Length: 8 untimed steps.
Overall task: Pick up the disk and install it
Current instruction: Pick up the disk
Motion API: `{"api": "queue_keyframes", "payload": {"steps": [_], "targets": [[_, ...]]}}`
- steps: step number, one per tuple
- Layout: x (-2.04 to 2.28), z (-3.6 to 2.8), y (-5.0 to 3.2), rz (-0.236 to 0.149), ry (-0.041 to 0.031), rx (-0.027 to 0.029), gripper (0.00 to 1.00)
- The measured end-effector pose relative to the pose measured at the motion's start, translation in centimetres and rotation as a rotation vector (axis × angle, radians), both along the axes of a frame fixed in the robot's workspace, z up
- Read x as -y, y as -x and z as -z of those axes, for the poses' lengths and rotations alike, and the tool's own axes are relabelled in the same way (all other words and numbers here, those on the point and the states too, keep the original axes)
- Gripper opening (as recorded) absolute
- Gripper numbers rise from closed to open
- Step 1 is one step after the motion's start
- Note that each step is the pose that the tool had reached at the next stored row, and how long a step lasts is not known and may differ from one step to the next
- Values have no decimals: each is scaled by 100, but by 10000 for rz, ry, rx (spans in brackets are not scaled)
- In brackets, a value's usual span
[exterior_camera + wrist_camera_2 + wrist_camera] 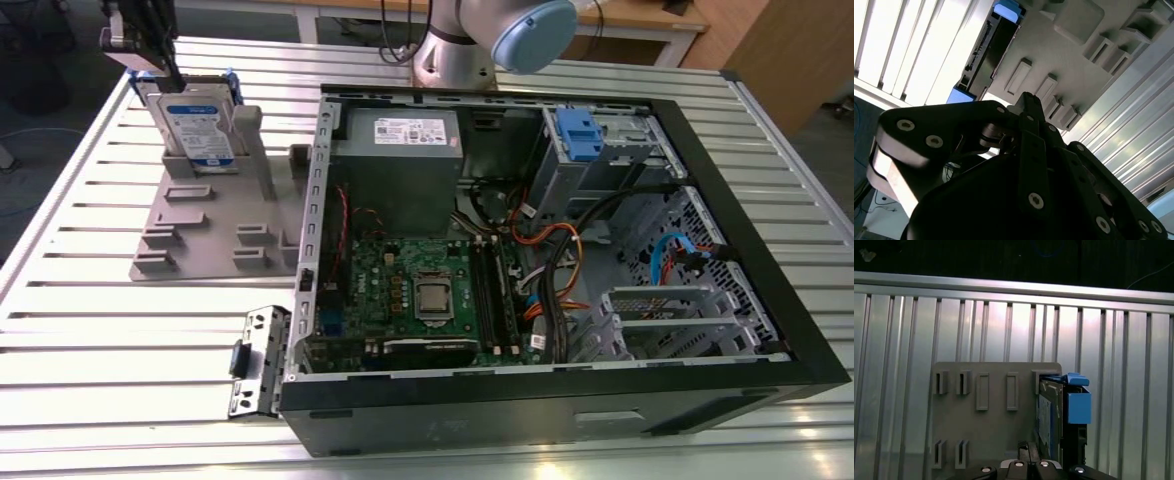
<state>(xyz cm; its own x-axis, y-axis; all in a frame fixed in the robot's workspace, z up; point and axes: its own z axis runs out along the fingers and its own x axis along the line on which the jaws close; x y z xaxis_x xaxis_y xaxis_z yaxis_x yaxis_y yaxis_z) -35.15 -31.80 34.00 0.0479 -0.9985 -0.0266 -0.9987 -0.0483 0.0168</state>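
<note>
Disk (pixel 198 125) stands upright in grey stand (pixel 200 230), near the tabletop (pixel 80 330) edge on the exterior view's left. Gripper (pixel 170 72) sits right above the disk; it's shut and empty.

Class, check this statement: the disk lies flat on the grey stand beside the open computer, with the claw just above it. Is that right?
Not quite. The disk does not lie flat: it stands upright on edge in a slot of the stand, as the exterior view shows. The claw is indeed just above it.
</note>
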Motion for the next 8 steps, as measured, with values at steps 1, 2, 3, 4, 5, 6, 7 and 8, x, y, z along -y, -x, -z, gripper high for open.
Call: {"api": "queue_keyframes", "payload": {"steps": [1, 2, 3, 4, 5, 6, 7, 8], "targets": [[0, 0, 0, 1, 0, 0, 10], [0, 0, 0, 1, 0, 0, 10], [0, 0, 0, 1, 0, -1, 11], [0, 0, 0, 2, 0, -1, 11], [0, 0, 0, 2, 0, 0, 16], [0, 0, 0, 3, 0, 0, 16], [0, 0, 0, 3, 0, -1, 23], [0, 0, 0, 4, 0, 0, 29]]}}
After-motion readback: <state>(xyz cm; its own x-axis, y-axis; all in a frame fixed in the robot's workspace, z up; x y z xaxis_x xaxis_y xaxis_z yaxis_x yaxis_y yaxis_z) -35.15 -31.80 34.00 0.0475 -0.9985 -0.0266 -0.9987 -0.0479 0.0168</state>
